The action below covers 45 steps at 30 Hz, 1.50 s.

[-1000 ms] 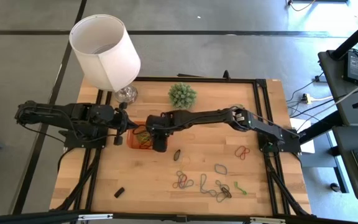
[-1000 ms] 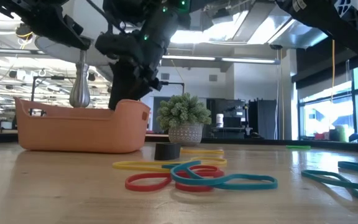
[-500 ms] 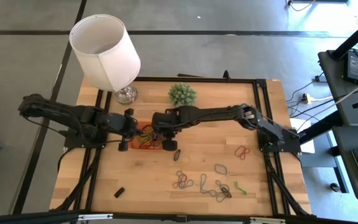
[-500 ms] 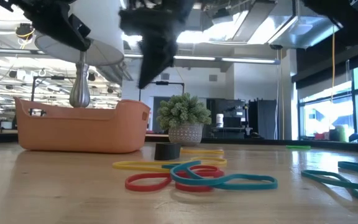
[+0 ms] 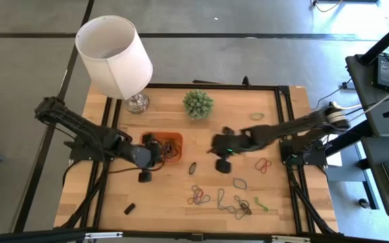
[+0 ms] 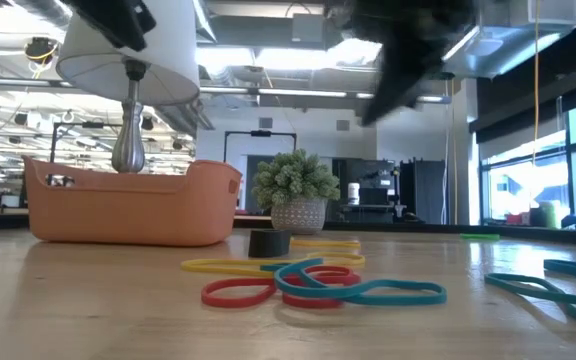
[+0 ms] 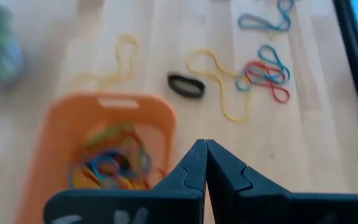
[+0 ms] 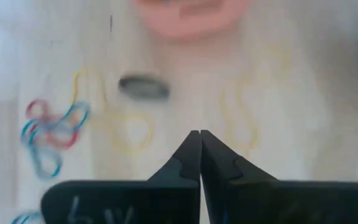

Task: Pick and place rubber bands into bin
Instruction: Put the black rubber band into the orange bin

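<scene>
Bin [image 5: 170, 143] lies left of right fingers [image 5: 223, 164].

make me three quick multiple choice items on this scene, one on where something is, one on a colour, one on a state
1. Where does the black band lie?
A. in the bin
B. on the table beside the bin
C. on the lampshade

2. What colour is the bin?
A. orange
B. white
C. blue

3. How do the left gripper fingers stand?
A. wide open
B. closed on a band
C. closed with nothing between them

Answers:
1. B: the left wrist view shows it on bare wood just outside the bin's rim.
2. A: the high, low and left wrist views all show it orange.
3. C: the left wrist view shows the fingers meeting with nothing between them.
</scene>
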Motion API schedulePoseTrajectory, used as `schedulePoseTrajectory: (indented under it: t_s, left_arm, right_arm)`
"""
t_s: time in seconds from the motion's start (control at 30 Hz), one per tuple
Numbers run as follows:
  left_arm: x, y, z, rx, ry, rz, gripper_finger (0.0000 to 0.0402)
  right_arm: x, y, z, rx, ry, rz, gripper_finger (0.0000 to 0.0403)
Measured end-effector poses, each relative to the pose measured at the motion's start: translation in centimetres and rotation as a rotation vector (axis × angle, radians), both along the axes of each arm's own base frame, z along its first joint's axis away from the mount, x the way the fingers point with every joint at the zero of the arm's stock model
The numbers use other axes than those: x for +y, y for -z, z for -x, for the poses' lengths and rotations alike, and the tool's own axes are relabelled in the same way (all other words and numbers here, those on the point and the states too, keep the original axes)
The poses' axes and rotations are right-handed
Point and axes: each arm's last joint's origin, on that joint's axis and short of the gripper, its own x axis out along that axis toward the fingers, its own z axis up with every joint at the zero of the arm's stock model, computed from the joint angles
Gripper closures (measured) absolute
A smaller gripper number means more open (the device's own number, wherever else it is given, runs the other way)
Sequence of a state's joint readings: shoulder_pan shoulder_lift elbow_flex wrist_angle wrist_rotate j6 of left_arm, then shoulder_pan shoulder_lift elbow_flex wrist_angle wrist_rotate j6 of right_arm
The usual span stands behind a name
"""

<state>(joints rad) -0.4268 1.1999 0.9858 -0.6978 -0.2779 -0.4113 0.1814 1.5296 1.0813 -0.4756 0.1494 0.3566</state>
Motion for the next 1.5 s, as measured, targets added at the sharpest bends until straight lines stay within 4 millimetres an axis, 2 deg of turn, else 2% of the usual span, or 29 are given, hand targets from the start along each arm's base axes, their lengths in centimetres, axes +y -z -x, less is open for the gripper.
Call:
schedulePoseTrajectory:
  t_s: [0.2, 0.3, 0.43, 0.63, 0.87, 1.0, 1.23, 1.33, 1.5]
  left_arm:
    - [-2.9, -0.4, -1.2, 0.243, -0.182, 0.171, 0.04]
    - [-4.6, -0.3, -1.1, 0.323, -0.272, 0.223, 0.04]
    - [-7.0, 0.7, -0.5, 0.366, -0.433, 0.315, 0.04]
    - [-10.4, 2.5, 0.9, 0.455, -0.56, 0.384, 0.039]
    - [-13.2, 5.1, 1.8, 0.563, -0.66, 0.383, 0.0325]
    - [-14.3, 6.7, 2.0, 0.586, -0.748, 0.365, 0.0272]
    - [-15.8, 9.5, 2.2, 0.738, -0.732, 0.31, 0.0194]
    - [-16.2, 10.3, 2.2, 0.775, -0.716, 0.294, 0.0178]
    - [-16.8, 11.8, 2.2, 0.791, -0.718, 0.26, 0.0175]
  right_arm:
    - [1.4, 2.6, 6.6, -0.053, 0.087, -0.118, 0.0399]
    - [1.8, 3.5, 8.4, -0.095, 0.094, -0.17, 0.0399]
    - [2.1, 4.8, 9.7, -0.104, 0.096, -0.205, 0.0399]
    - [2.5, 5.1, 9.9, -0.128, 0.072, -0.215, 0.0398]
    - [2.5, 5.0, 9.7, -0.149, 0.032, -0.19, 0.0398]
    - [2.5, 4.9, 9.7, -0.158, 0.015, -0.179, 0.0398]
    - [2.5, 4.9, 9.6, -0.164, 0.014, -0.179, 0.0398]
    - [2.6, 4.8, 9.6, -0.164, 0.014, -0.18, 0.0398]
    - [2.6, 4.8, 9.6, -0.164, 0.014, -0.181, 0.0398]
